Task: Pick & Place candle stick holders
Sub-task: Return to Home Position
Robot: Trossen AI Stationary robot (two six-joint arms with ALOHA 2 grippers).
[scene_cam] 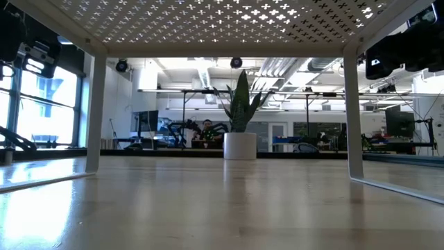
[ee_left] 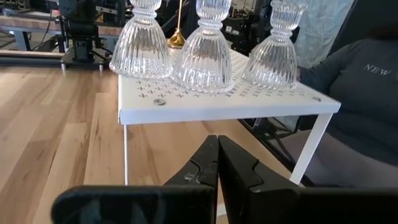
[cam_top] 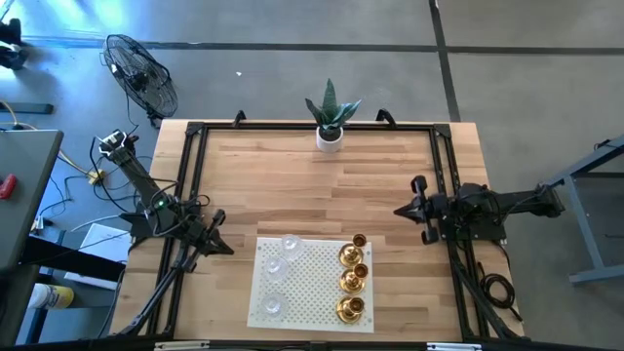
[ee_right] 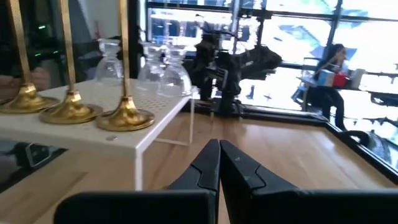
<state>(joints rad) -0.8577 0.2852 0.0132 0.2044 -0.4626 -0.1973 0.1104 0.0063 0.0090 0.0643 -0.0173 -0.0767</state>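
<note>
— Left gripper (cam_top: 220,244): where is it?
— At lower left in the high view, just beside the shelf (cam_top: 310,292). My fingers are pressed together, holding nothing.
— And your right gripper (cam_top: 400,210)?
— Right of centre, closed and empty too, apart from the shelf.
— The holders?
— All on the shelf at lower centre: three glass holders (cam_top: 274,265) along its left side, three gold holders (cam_top: 351,282) along its right. The plant (cam_top: 330,117) stands at top centre.

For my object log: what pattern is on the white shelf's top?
Small cross-shaped perforations all over the shelf; clearest in the low view.
</note>
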